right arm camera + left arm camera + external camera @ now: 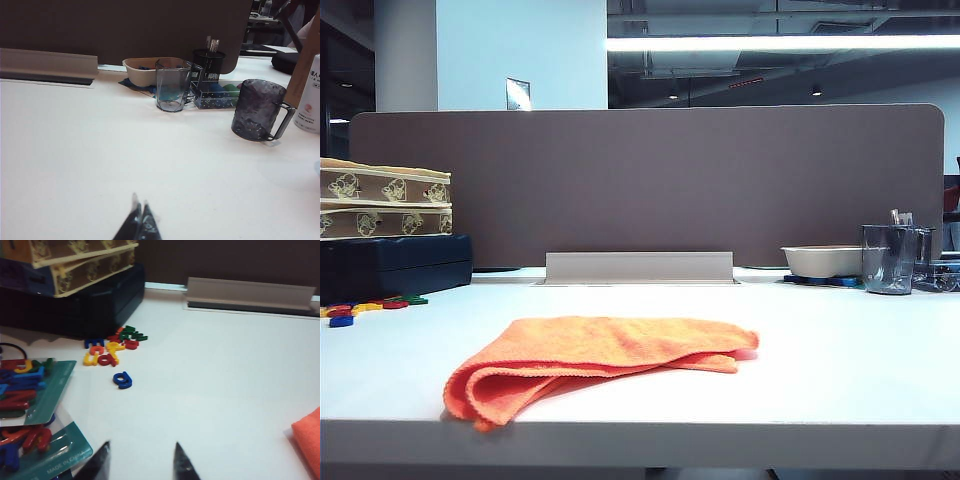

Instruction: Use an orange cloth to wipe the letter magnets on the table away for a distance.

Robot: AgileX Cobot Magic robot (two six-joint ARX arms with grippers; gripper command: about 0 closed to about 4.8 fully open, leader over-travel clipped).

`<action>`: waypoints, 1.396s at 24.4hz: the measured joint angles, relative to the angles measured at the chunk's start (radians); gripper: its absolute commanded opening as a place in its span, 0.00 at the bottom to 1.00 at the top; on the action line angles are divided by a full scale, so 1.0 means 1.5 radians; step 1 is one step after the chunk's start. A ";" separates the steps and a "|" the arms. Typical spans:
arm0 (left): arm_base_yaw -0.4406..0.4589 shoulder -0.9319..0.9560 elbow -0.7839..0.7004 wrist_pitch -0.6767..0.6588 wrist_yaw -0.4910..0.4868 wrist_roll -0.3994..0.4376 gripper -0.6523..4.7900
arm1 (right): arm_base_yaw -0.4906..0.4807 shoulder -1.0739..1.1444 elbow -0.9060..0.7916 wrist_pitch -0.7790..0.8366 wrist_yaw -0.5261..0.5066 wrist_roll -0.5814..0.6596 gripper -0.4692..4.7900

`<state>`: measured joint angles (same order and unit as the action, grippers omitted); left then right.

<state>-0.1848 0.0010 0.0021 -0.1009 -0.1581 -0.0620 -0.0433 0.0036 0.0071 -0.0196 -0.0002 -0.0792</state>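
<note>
Ahead of the left gripper, across bare white table, the letter magnets sit in a loose cluster of red, yellow, green and blue, with one blue letter lying apart on the near side, closest to the fingertips. That gripper hangs low over the table with its two dark fingers standing apart, a clear gap between them and nothing in it. Off to one side of it, just at the frame's edge, a corner of the orange cloth shows. From the exterior view the orange cloth lies folded and rumpled near the front edge of the table, well apart from the letter magnets at the far left.

Just beyond the magnets stands a dark case with patterned boxes stacked on it, and beside the left gripper lie teal packs of more letters. A grey cable tray runs along the brown partition.

Over on the right, the right gripper has its fingertips pressed together, holding nothing. Ahead of it stand a clear glass, a smoky mug, a beige bowl and a black mesh pen cup.
</note>
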 measured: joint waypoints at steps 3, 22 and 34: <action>0.027 0.000 0.000 0.000 0.071 -0.002 0.39 | 0.000 0.000 0.000 0.000 0.000 0.000 0.08; 0.029 0.000 0.000 0.012 0.076 0.002 0.11 | 0.000 0.000 0.000 0.000 0.000 0.000 0.08; 0.029 0.000 0.000 0.042 0.078 0.016 0.12 | 0.000 0.000 0.000 0.000 0.000 0.000 0.08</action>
<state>-0.1413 0.0010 0.0021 -0.0383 -0.0418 -0.0380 -0.0433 0.0036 0.0071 -0.0196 -0.0002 -0.0792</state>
